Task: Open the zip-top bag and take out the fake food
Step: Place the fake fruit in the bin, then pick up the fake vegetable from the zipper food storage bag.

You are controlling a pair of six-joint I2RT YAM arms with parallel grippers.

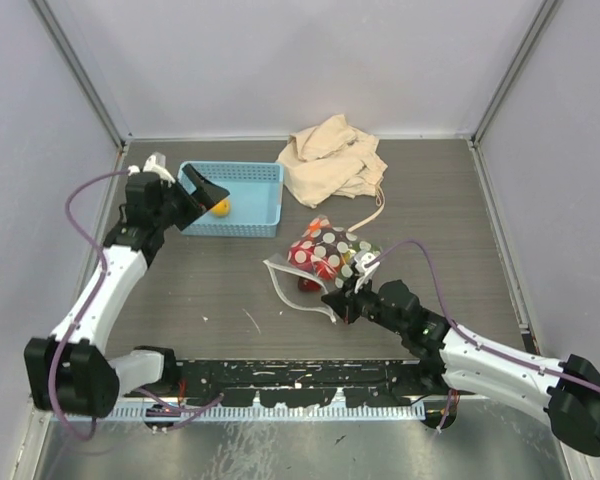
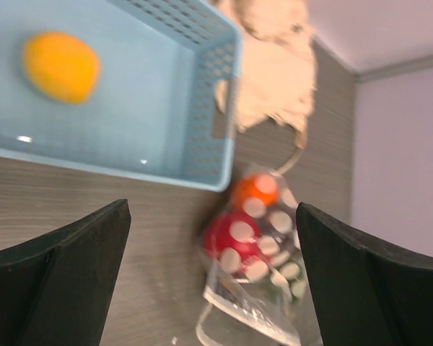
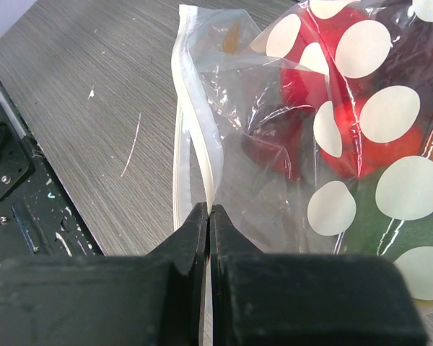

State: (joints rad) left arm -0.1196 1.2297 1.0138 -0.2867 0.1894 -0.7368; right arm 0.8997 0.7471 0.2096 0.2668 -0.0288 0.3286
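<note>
Though one orange-yellow fruit (image 1: pixel 220 207) lies in the blue basket (image 1: pixel 250 228) at the far left, more fake food (image 3: pixel 346 137) sits inside the zip-top bag (image 1: pixel 325 255) in the middle, its mouth open. The left gripper (image 1: pixel 208 193) hangs wide open over the basket, holding nothing. The right gripper (image 3: pixel 208 216) is pinched tight on the bag's white zip strip (image 3: pixel 196 137).

This looks like a robot lab's test booth: plain pale wall panels (image 1: pixel 310 60) box in a dark wood-grain table (image 1: pixel 210 290), with a cabled left arm (image 1: pixel 110 285) and right arm (image 1: pixel 480 358) bolted at its near edge.
</note>
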